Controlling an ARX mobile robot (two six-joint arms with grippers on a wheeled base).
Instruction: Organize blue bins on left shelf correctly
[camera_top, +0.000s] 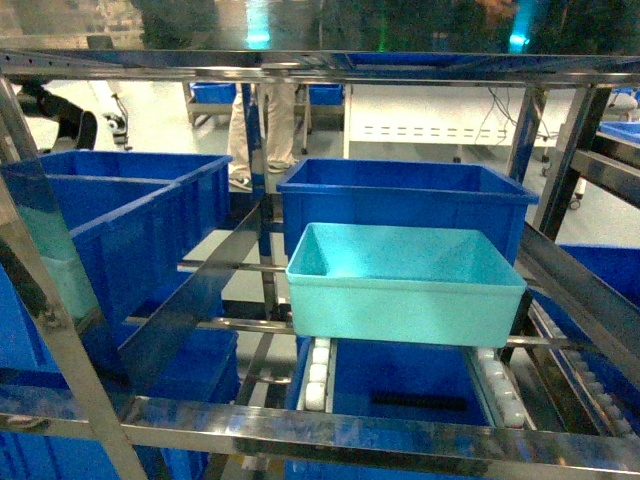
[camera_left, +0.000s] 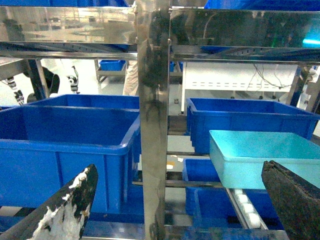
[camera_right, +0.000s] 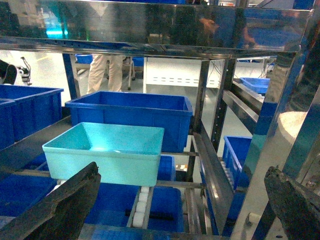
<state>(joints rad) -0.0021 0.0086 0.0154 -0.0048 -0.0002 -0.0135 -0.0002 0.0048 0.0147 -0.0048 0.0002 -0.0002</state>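
Observation:
One light turquoise blue bin (camera_top: 405, 285) sits empty on the white roller tracks of the left shelf (camera_top: 300, 425), a shiny steel rack. Neither gripper shows in the head view. In the left wrist view my left gripper (camera_left: 180, 202) is open and holds nothing; it faces a steel upright, with the bin (camera_left: 260, 155) ahead to the right. In the right wrist view my right gripper (camera_right: 180, 202) is open and empty in front of the rack, with the bin (camera_right: 107, 152) ahead to the left, beyond its left finger (camera_right: 62, 205).
A royal-blue crate (camera_top: 400, 200) stands right behind the turquoise bin. Larger royal-blue crates (camera_top: 120, 210) fill the rack's left bay, and more sit on the level below (camera_top: 400, 385). A steel upright (camera_left: 154, 125) and slanted rails (camera_top: 580, 290) border the bays. A person (camera_top: 265, 130) stands behind.

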